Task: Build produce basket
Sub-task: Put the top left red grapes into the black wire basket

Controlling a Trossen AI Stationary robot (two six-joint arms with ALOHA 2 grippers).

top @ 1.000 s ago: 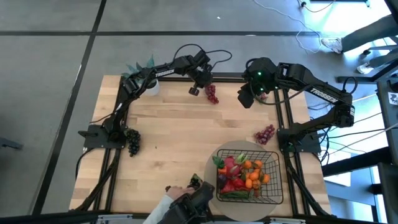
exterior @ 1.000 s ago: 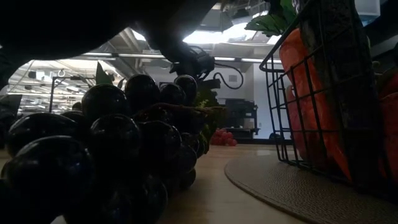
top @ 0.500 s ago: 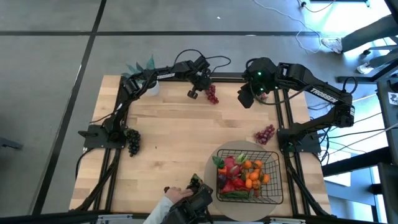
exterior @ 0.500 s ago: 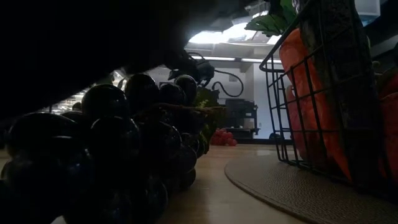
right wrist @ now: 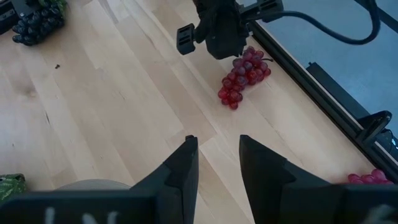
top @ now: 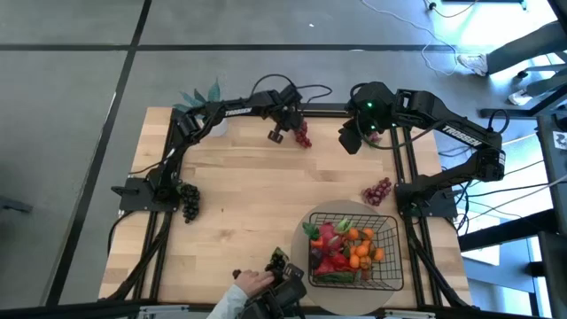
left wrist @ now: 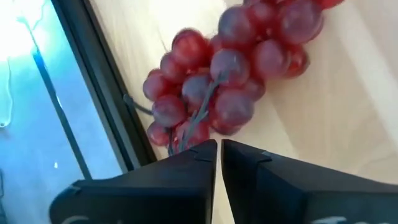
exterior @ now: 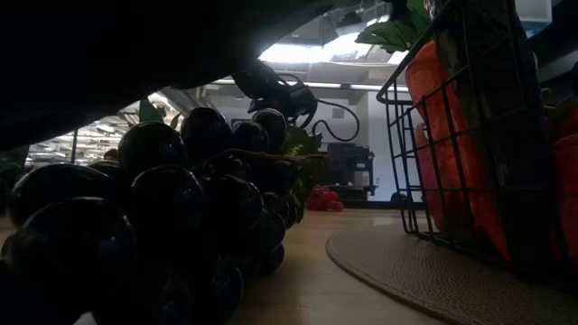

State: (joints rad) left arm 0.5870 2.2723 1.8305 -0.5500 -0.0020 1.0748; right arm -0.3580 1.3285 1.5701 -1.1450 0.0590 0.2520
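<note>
The black wire basket [top: 391, 232] stands on a round beige mat at the near right and holds tangerines, a carrot and other toy produce. A bunch of red grapes [top: 302, 134] lies on the table by the far edge and also shows in the left wrist view [left wrist: 236, 74]. My left gripper [left wrist: 218, 150] is shut, pointing down at the bunch's stem end [left wrist: 180, 140]. My right gripper [right wrist: 217, 163] is open and empty above the table's far right [top: 350, 139]. My left gripper's shut fingertips [left wrist: 202, 151] stand right at the stem end of the red grapes, coming from above. I cannot tell whether they touch the stem. The bunch lies flat on the table.
Purple grapes [top: 378, 191] lie just beyond the mat [top: 330, 213]. Dark grapes [top: 189, 200] lie by the left arm's base. A person's hand [top: 251, 280] is at the near edge beside another dark bunch [top: 282, 263], which fills the low view [exterior: 163, 217]. A spiky plant [top: 199, 96] stands far left.
The person's hand at the near edge has shifted, and its dark shape covers more of the low view's top. The red grapes have stayed where they were.
</note>
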